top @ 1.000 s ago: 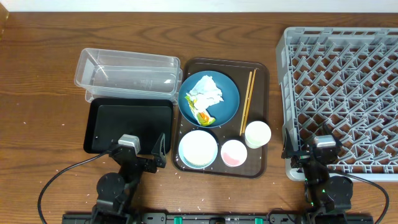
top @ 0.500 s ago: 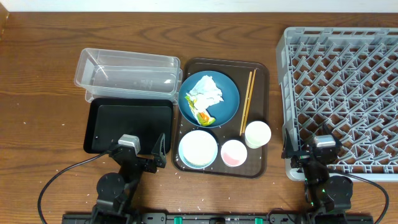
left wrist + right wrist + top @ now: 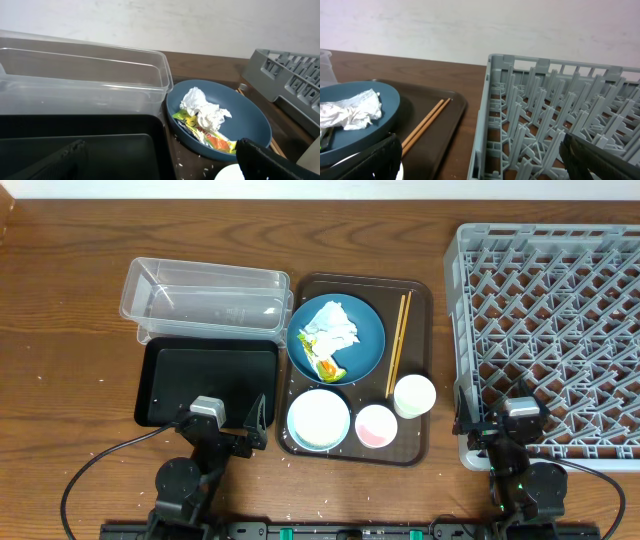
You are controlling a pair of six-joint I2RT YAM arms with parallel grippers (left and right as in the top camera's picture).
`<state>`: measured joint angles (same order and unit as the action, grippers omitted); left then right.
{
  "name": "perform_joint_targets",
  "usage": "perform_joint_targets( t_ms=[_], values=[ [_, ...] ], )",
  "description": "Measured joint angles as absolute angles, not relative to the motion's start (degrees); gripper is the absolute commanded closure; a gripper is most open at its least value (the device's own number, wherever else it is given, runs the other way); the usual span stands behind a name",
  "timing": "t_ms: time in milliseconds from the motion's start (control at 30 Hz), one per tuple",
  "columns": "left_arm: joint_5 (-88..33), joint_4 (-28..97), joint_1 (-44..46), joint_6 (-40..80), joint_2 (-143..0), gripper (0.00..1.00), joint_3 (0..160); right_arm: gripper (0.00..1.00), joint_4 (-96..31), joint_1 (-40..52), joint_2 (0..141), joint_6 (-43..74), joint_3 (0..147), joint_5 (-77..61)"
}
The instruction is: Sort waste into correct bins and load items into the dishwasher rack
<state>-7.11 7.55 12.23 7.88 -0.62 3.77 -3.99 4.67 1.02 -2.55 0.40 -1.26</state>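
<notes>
Tissue (image 3: 332,328) and wrapper (image 3: 327,367) lie on blue plate (image 3: 368,340)

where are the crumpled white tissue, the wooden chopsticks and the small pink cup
crumpled white tissue (image 3: 333,328), overhead view, its middle
wooden chopsticks (image 3: 399,343), overhead view, mid-length
small pink cup (image 3: 376,426), overhead view, inside bottom

On the table (image 3: 60,300), a serving tray (image 3: 420,340) sits at centre, carrying a plate (image 3: 365,345) at the back with a tissue (image 3: 332,328) and wrapper (image 3: 328,367) on it, chopsticks (image 3: 399,343) lying to its right, and a bowl (image 3: 318,418), small cup (image 3: 376,426) and larger cup (image 3: 414,395) along the front. Left of it, a tub (image 3: 135,290) stands behind a shallow tray (image 3: 200,375); the rack (image 3: 560,320) lies at far right.
</notes>
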Motion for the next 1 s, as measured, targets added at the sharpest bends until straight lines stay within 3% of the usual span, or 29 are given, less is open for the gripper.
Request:
perform_joint_targets(
  t_ms=[700,1000],
  values=[
    [-8.3,7.4,12.2,7.9,-0.6,0.04,3.8,0.01,-3.4,4.7,1.0,-2.3,0.4,-5.1],
    [-14.6,1.1,12.2,12.3,-1.5,0.04,4.6,0.01,-5.6,4.7,1.1,6.5,1.8,-12.2]
  ],
)
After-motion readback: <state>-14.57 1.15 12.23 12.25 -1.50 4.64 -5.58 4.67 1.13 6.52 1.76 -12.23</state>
